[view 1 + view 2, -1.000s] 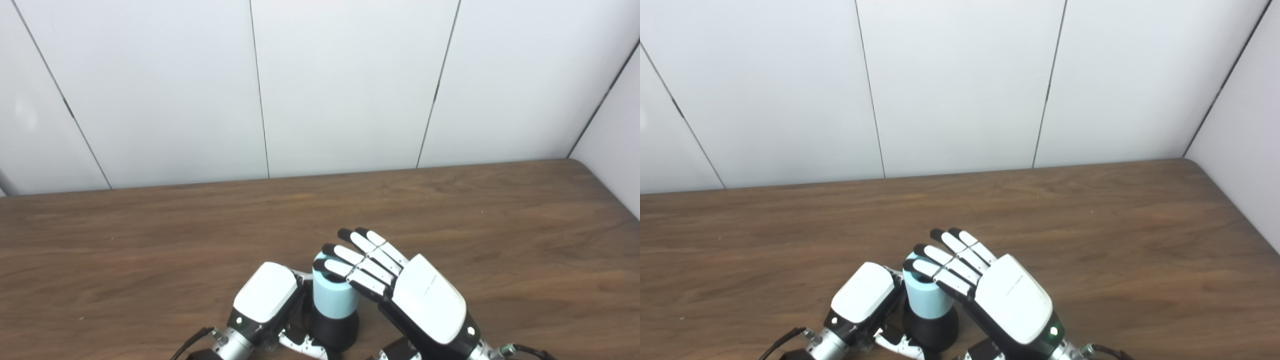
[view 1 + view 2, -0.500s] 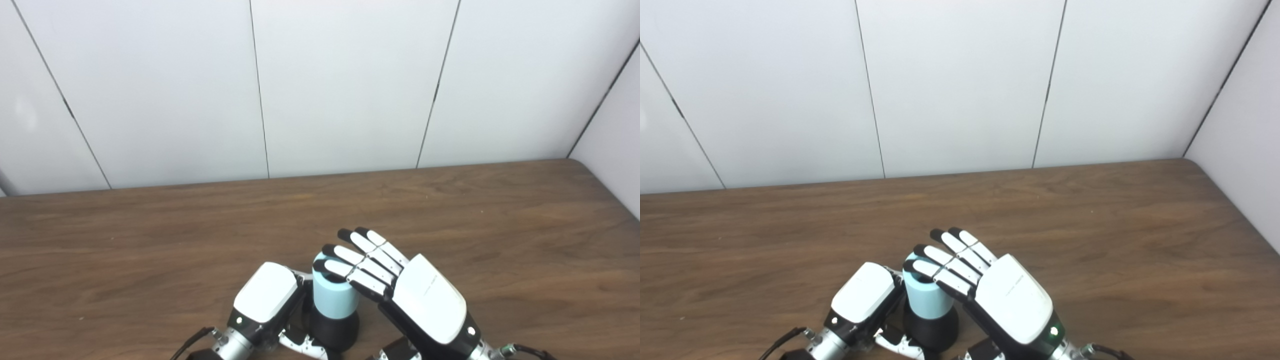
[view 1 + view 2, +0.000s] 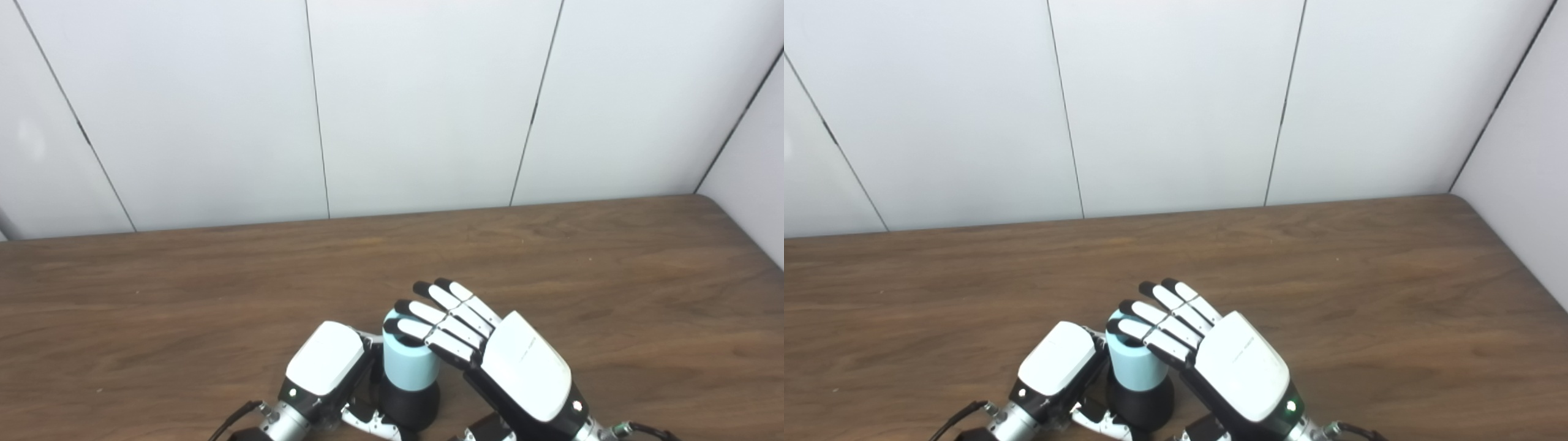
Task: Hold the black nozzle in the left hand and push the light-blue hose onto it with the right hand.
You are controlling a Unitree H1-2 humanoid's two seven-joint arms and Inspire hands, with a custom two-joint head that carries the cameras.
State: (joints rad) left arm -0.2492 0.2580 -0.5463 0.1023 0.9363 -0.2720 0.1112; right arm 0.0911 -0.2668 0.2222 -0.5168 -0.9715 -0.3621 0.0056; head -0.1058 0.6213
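Observation:
A short light-blue hose [image 3: 409, 367] stands upright, seated on the black nozzle [image 3: 411, 407], near the table's front edge. My left hand [image 3: 324, 366] is pressed against their left side. Its fingers curl around the black nozzle's base, and most of them are hidden behind the parts. My right hand [image 3: 508, 361] comes in from the right, flat and open. Its straight fingers [image 3: 436, 327] lie across the top rim of the hose and cover part of the opening. The right eye view shows the same hose [image 3: 1134, 366] and nozzle [image 3: 1142, 404].
The brown wooden table [image 3: 184, 294] stretches back to a white panelled wall [image 3: 429, 104]. A side wall [image 3: 753, 159] meets the table's right edge. Nothing else lies on the table in view.

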